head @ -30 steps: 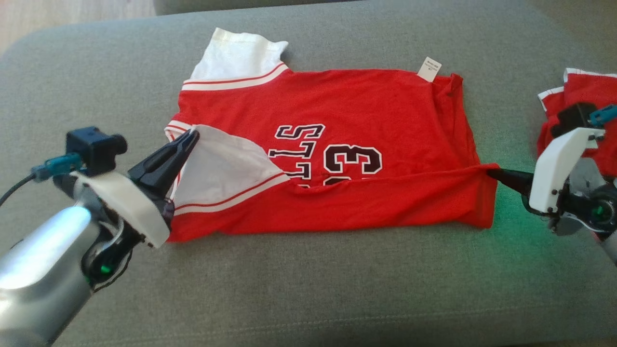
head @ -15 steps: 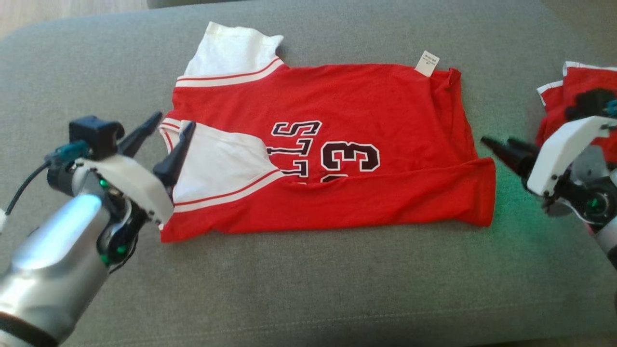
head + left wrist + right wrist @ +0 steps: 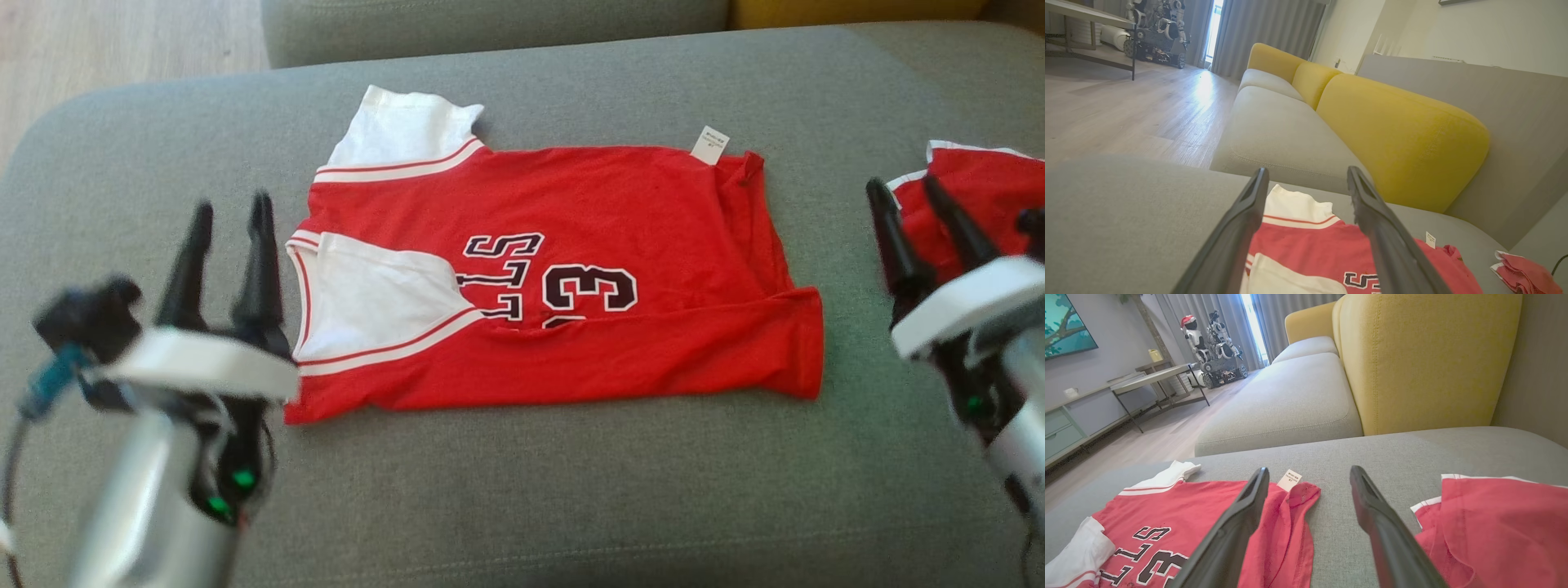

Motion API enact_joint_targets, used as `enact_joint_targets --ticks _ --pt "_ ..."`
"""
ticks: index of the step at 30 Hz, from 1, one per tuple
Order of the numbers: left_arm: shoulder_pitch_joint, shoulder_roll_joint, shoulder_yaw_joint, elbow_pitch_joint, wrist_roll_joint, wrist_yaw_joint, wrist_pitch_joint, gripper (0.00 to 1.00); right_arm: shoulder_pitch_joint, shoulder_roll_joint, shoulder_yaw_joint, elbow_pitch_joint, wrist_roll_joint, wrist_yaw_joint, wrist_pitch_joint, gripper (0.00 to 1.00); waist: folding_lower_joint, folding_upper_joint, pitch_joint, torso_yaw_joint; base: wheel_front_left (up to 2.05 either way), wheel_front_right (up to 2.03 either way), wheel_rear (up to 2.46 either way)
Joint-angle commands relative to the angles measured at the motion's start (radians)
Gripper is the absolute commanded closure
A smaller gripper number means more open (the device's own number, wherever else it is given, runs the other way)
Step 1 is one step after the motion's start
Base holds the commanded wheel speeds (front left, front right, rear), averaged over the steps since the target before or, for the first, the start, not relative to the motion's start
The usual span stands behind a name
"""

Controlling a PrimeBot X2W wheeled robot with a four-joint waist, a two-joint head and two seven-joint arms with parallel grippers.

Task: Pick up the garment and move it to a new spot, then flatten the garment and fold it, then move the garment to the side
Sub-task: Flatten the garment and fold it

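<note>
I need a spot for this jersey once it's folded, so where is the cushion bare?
Widest bare patch: the grey cushion strip between the jersey and the cushion's front edge. A narrower strip runs behind the jersey, and another left of its white sleeves. The right is crowded: a second red garment lies there.

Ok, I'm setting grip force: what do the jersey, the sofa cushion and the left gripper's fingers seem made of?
Red jersey: thin matte knit, probably cotton or polyester; it creases softly at the hem. Grey sofa cushion: coarse matte woven upholstery, flecked, with a stitched seam. Left gripper fingers: dark rigid plastic, likely, with a slight sheen.
</note>
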Motion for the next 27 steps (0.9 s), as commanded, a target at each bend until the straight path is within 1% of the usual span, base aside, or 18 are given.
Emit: enact_joint_targets --ticks 1,4,6,7,9,12,14,18,19,22,23,27 --pt "-0.035 0.007 0.055 -0.044 0.023 -0.007 -0.008 0.00 0.016 -0.008 -0.013 -0.023 -0.023 -0.001 -0.019 0.00 0.0000 0.0000 -0.003 -0.001 0.00 0.00 0.00" --pt "0.051 -0.062 0.088 -0.059 0.100 -0.027 -0.008 0.00 0.074 0.028 -0.092 -0.048 -0.143 -0.001 -0.039 0.00 0.0000 0.0000 -0.010 -0.006 0.00 0.00 0.00" --pt "0.093 -0.101 0.101 -0.047 0.134 -0.047 -0.008 0.00 0.122 0.070 -0.206 -0.105 -0.242 -0.001 -0.040 0.00 0.0000 0.0000 -0.011 -0.009 0.00 0.00 0.00" --pt "0.109 -0.109 0.101 -0.032 0.163 -0.054 -0.008 0.00 0.156 0.099 -0.266 -0.140 -0.295 -0.001 -0.040 0.00 0.0000 0.0000 -0.012 -0.011 0.00 0.00 0.00" --pt "0.132 -0.117 0.100 0.008 0.233 -0.047 -0.008 0.00 0.230 0.172 -0.366 -0.213 -0.372 -0.001 -0.041 0.00 0.0000 0.0000 -0.010 -0.018 0.00 0.00 0.00" --pt "0.151 -0.147 0.119 0.085 0.265 -0.029 -0.008 0.00 0.315 0.255 -0.448 -0.294 -0.470 -0.001 -0.041 0.00 0.0000 0.0000 -0.004 -0.031 0.00 0.00 0.00" --pt "0.147 -0.153 0.120 0.153 0.291 -0.010 -0.008 0.00 0.348 0.290 -0.469 -0.326 -0.511 -0.001 -0.041 0.00 0.0000 0.0000 0.000 -0.038 0.00 0.00 0.00" --pt "0.113 -0.153 0.119 0.283 0.316 0.016 -0.008 0.00 0.375 0.327 -0.501 -0.358 -0.542 -0.001 -0.041 0.00 0.0000 0.0000 0.005 -0.051 0.00 0.00 0.00" --pt "0.102 -0.152 0.119 0.311 0.321 0.025 -0.008 0.00 0.378 0.332 -0.509 -0.362 -0.545 -0.001 -0.039 0.00 0.0000 0.0000 0.006 -0.054 0.00 0.00 0.00" --pt "0.072 -0.142 0.133 0.375 0.346 0.078 -0.008 0.00 0.389 0.341 -0.519 -0.368 -0.550 -0.001 -0.027 0.00 0.0000 0.0000 0.010 -0.061 0.00 0.00 0.00" --pt "0.065 -0.143 0.136 0.398 0.349 0.088 -0.008 0.00 0.391 0.344 -0.519 -0.369 -0.551 -0.001 -0.024 0.00 0.0000 0.0000 0.010 -0.063 0.00 0.00 0.00" --pt "0.040 -0.144 0.135 0.475 0.353 0.113 -0.004 0.00 0.400 0.353 -0.519 -0.376 -0.553 -0.001 -0.017 0.00 0.0000 0.0000 0.012 -0.074 0.00 0.00 0.00"
